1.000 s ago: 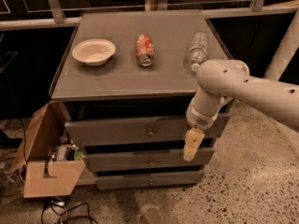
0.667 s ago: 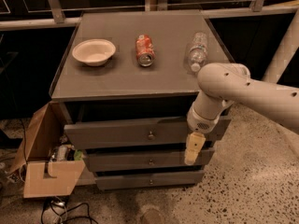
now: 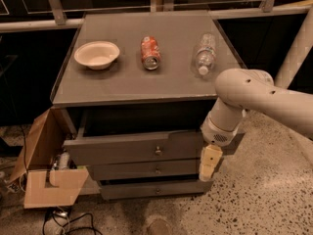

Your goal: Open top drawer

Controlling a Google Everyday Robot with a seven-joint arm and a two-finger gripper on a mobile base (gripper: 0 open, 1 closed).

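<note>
The top drawer (image 3: 122, 151) is the widest grey front of the cabinet, with a small round metal knob (image 3: 158, 151) at its centre. It stands pulled out a little from under the cabinet top, with a dark gap behind its front. My gripper (image 3: 208, 168) hangs from the white arm (image 3: 254, 94) with its cream tips pointing down. It is at the right end of the drawer front, well to the right of the knob.
On the cabinet top (image 3: 122, 84) lie a white bowl (image 3: 97, 55), a red can (image 3: 150, 53) on its side and a clear bottle (image 3: 205, 55). Two narrower drawers (image 3: 137, 170) sit below. An open cardboard box (image 3: 46, 165) and cables (image 3: 58, 222) are at the left.
The top drawer front has slid further out toward the camera. My gripper has moved toward the camera and slightly right along with it.
</note>
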